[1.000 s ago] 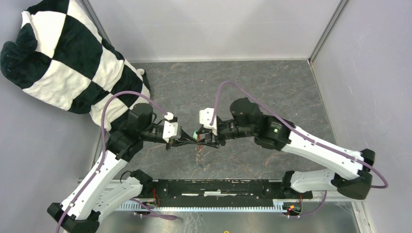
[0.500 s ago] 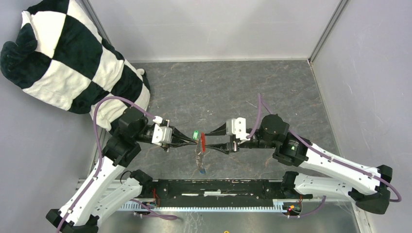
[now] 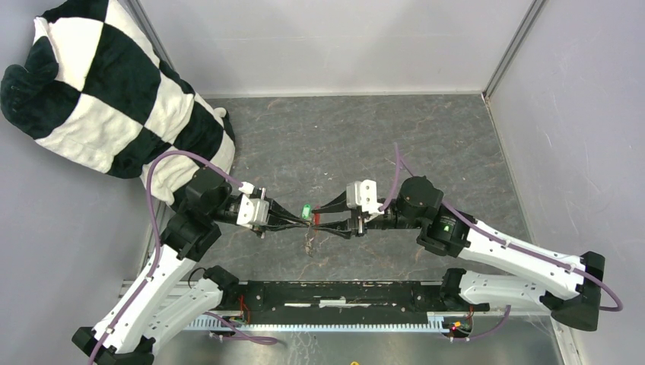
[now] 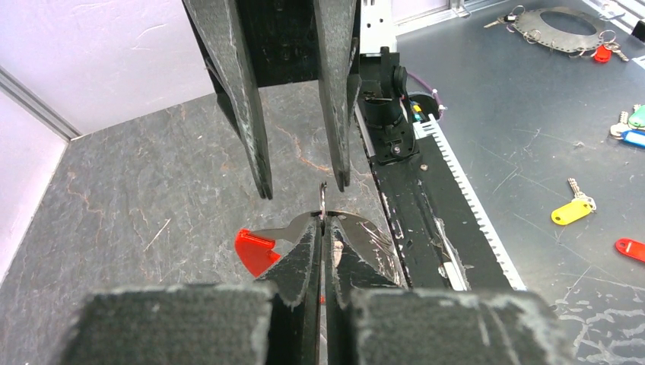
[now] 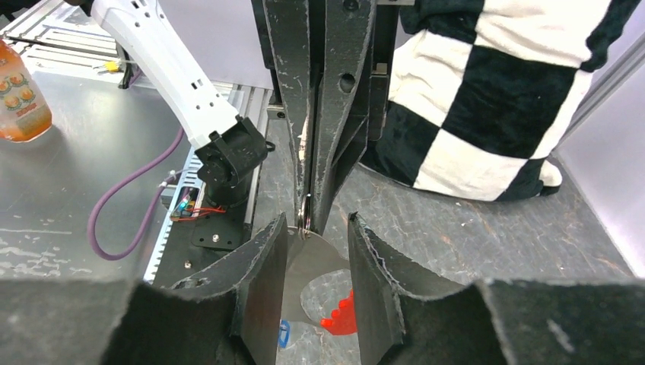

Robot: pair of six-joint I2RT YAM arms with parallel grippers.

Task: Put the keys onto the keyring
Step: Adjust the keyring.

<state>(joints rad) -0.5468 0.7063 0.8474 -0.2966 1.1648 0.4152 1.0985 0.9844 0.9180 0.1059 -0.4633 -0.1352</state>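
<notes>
**Inspector:** What has changed over the last half second?

**Examiner:** The right gripper (image 5: 317,228) has advanced toward the left gripper (image 4: 323,226), and the gap between them has closed. The left arm holds the same place above the grey stone-patterned worktop (image 3: 342,137).

**Inspector:** State of the fingers?

**Examiner:** The left fingers are pressed together, gripping the thin metal keyring (image 4: 323,199) by its edge. The right fingers stand apart, one on either side of that ring, and no contact is visible.

**Inspector:** Location of the task items?

**Examiner:** The keyring is held off the worktop between the two grippers. Its bright red oblong plastic tag (image 4: 254,249) hangs just beside the left fingertips. The flat metal ring plate dangles beneath. The green-headed silver metal key (image 3: 306,211) shows at the left fingertips from above, but I cannot tell whether it is threaded. The blue-headed key (image 5: 284,332) shows only its head, low beside the red tag.

**Inspector:** Anything else?

**Examiner:** A black-and-white chequered plush cushion (image 3: 99,84) sits in the far-left corner, well apart.
</notes>
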